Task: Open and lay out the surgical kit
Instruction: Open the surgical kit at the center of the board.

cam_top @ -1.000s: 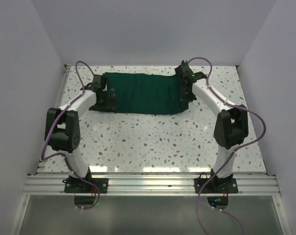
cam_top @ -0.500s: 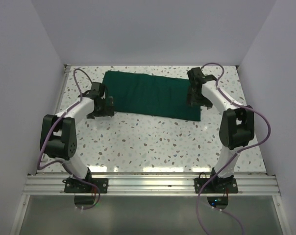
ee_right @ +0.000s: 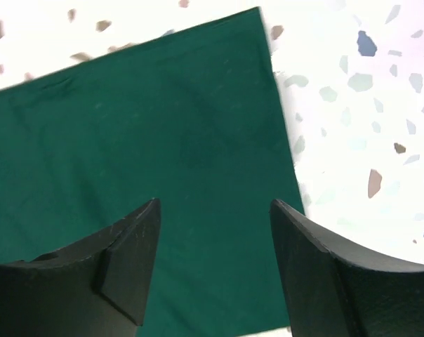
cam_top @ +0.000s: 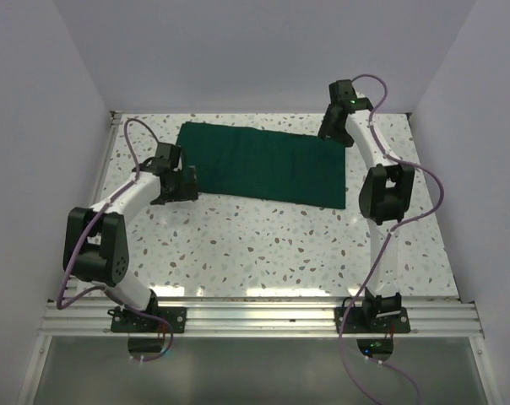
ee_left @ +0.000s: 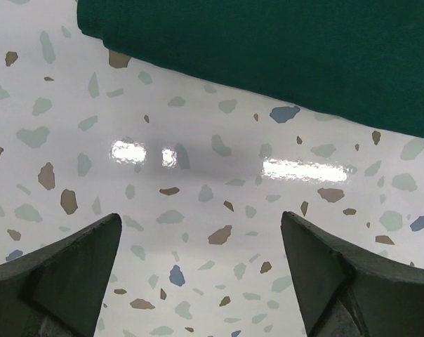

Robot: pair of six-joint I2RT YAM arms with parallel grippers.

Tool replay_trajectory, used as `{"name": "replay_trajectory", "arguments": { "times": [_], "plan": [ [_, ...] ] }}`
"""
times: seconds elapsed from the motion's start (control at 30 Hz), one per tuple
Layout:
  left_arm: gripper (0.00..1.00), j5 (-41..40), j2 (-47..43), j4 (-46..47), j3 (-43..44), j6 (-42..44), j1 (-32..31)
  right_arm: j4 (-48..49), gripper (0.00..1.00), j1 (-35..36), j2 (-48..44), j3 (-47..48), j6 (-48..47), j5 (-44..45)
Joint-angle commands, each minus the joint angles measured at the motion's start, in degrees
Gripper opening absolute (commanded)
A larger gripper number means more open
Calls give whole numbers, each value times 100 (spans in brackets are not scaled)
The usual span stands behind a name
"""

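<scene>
The dark green cloth wrap (cam_top: 263, 164) of the surgical kit lies spread flat as a long rectangle on the far half of the bench (cam_top: 263, 245), its long sides running left to right and its right end slightly nearer the arms than its left. What it covers cannot be told. The right hand (cam_top: 333, 128) hangs over the cloth's far right corner; in its wrist view the right hand (ee_right: 212, 210) is released, fingers (ee_right: 128, 260) wide apart with nothing gripped, the green cloth (ee_right: 149, 140) filling the gap and the cloth's edge and corner showing against the speckled top. The left hand (cam_top: 176, 177) sits just beside the cloth's left end, near its front corner; the left hand (ee_left: 201, 242) is likewise spread and grasps nothing, its fingers (ee_left: 71, 274) framing bare speckled bench, the cloth's (ee_left: 268, 49) hem lying beyond the fingertips. Purple cables (cam_top: 132, 139) loop along both arms, and a metal rail (cam_top: 255, 319) runs along the near edge under their bases.
</scene>
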Motion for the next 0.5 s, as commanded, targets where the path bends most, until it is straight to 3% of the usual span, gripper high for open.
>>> {"name": "replay_trajectory", "arguments": {
  "times": [0.0, 0.13, 0.47],
  "plan": [
    [100, 37, -345, 52, -137, -71, -33, -258, 66, -285, 420, 742, 229, -156],
    [100, 2, -512, 43, -269, -79, -24, -170, 62, -435, 983, 1254, 256, -218],
    [100, 28, -776, 34, -533, -132, -24, 234, 49, -593, 1502, 1404, 273, -25]
  ]
}}
